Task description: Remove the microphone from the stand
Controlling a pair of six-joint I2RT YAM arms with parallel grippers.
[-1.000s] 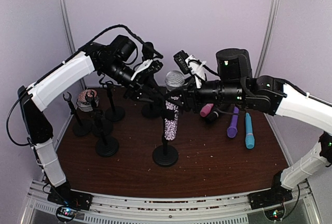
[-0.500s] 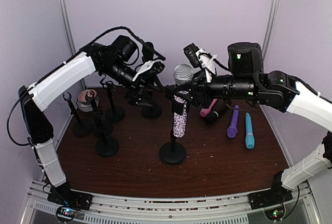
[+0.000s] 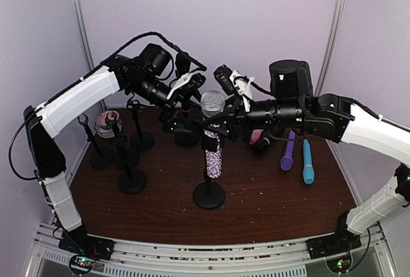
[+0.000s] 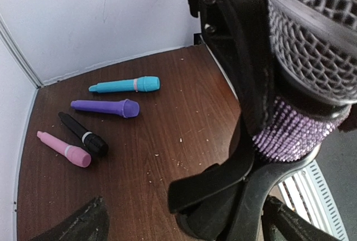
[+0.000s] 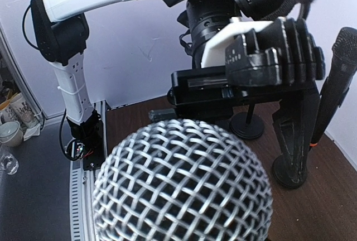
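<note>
The left gripper [image 3: 184,100] has opened wide, where a second ago it was almost closed just beside the microphone [image 3: 213,155]; it has also moved a little to the right, and is now apart from the microphone; the microphone with its stand [image 3: 209,195] swung to the right half a second ago and has since come back to the left; its base now lies slightly right of its first place; the right gripper [image 3: 222,122] went out and back together with the microphone.

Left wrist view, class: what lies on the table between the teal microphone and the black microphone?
The purple microphone lies between the teal microphone and the black microphone, all flat on the brown table. The left wrist view shows this plainly.
</note>
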